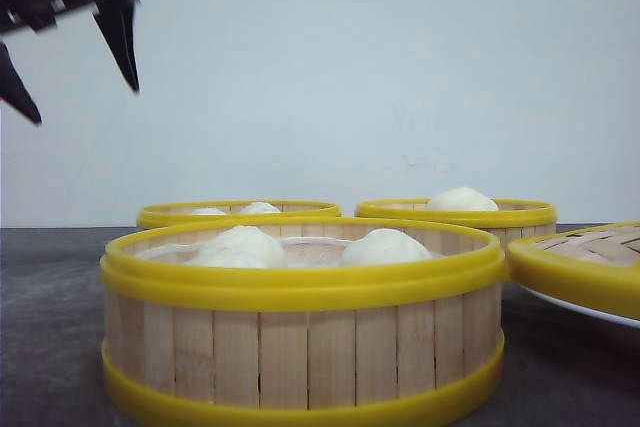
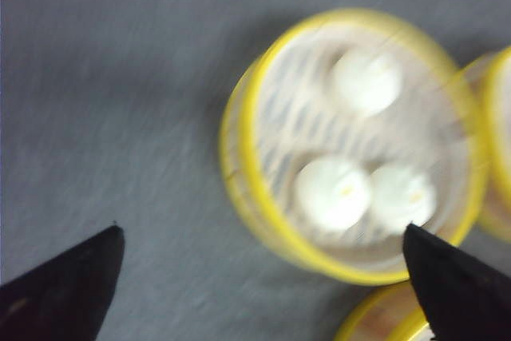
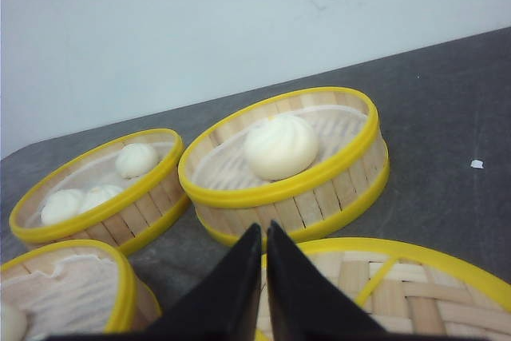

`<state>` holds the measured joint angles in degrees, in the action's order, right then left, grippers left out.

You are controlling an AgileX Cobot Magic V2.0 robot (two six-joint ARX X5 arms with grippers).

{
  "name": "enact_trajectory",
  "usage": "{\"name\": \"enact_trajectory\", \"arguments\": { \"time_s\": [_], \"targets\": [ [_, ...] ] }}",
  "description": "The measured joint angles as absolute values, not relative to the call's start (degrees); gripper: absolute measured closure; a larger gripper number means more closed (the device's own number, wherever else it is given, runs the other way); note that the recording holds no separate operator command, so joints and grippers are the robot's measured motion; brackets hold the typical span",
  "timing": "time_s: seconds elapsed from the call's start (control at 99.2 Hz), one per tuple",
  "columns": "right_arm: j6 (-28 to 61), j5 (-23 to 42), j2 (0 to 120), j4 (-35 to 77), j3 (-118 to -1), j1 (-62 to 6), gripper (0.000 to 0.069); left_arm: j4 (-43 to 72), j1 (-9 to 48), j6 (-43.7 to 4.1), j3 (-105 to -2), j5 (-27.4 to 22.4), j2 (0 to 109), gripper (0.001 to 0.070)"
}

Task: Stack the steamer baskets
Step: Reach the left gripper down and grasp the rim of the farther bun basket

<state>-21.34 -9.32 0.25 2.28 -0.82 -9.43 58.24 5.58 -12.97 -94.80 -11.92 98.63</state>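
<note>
A: Front view: three steamer baskets on the grey surface (image 1: 50, 277), none stacked. The near basket (image 1: 300, 347) is in front, with the back left basket (image 1: 238, 211) and back right basket (image 1: 456, 212) behind it. They look light and rigid; I'd grip the thick rim. The left hand (image 1: 75, 57) hangs spread, high at the left.

B: Left wrist view: blurred, the three-bun basket (image 2: 351, 145) lies below, fingers apart.

A: Right wrist view: the right hand (image 3: 266, 233) is pinched closed, empty, over the lid (image 3: 399, 285).
</note>
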Motion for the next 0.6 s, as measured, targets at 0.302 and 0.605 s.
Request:
{"name": "enact_trajectory", "arguments": {
  "time_s": [0.302,0.605],
  "targets": [
    [-21.34,-9.32,0.25,2.31,-0.82,-9.43,0.0682,65.08,9.45,-11.7,-109.78,-9.56,114.32,0.0229],
    [-21.34,-9.32,0.25,2.33,-0.84,-9.43,0.0682,69.04,11.35,-10.09,-111.79,-3.22,123.96,0.0249]
  ]
}}
